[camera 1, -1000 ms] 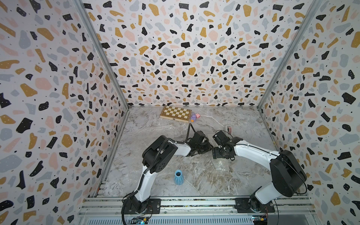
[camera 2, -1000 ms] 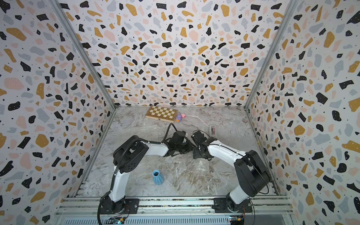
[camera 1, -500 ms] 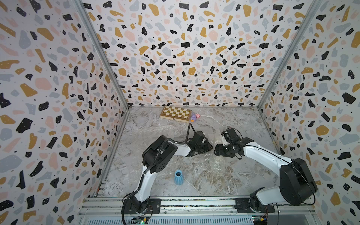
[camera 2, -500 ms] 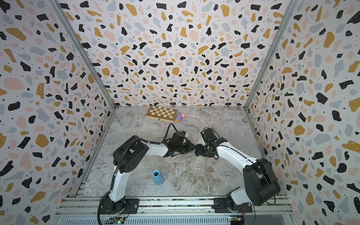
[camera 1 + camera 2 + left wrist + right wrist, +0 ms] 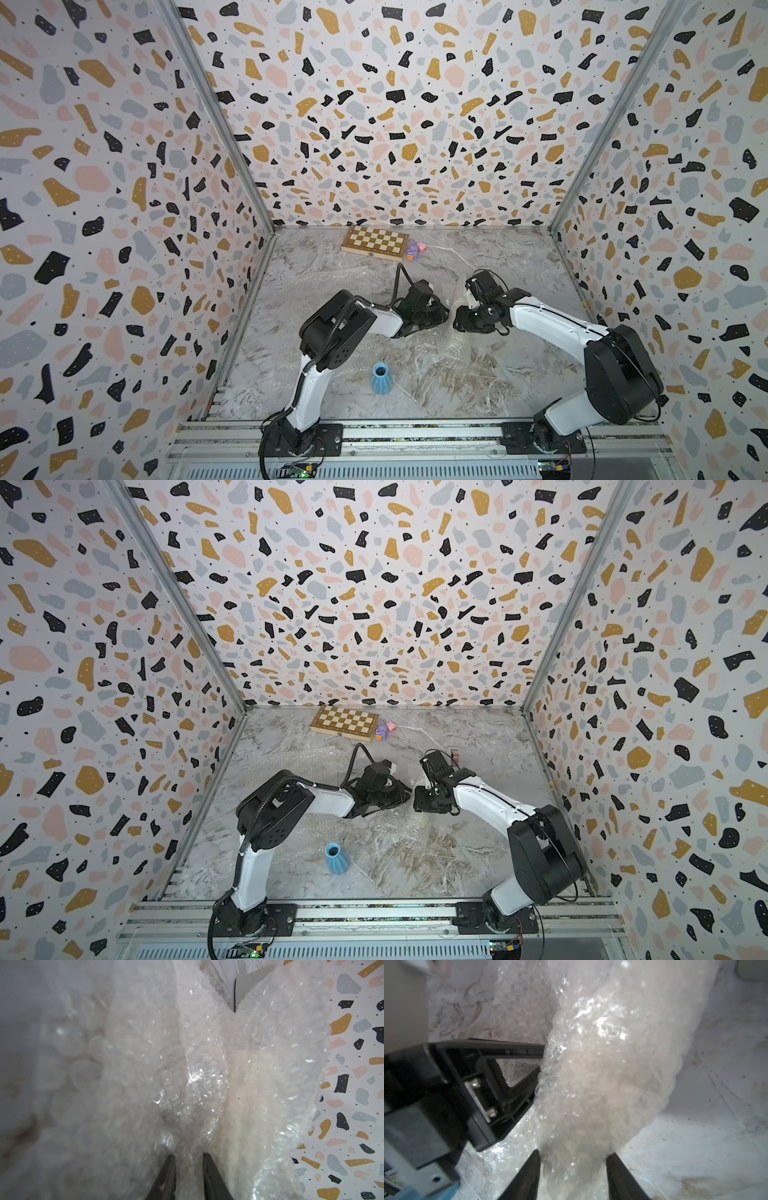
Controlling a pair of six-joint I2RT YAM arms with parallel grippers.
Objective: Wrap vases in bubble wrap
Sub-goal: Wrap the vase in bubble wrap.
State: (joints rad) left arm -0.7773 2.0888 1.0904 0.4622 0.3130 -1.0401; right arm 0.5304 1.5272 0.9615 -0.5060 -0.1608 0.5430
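The right arm reaches in toward the centre, the right gripper straddling the wrapped vase, grip unclear; the left gripper pinches bubble wrap.

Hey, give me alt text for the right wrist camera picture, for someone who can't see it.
A crinkly, shiny bundle of bubble wrap lies between the two dark fingers of the right gripper, which flank its near end. The black left gripper reaches in from the side, its fingers against the wrap, with the marble surface behind.
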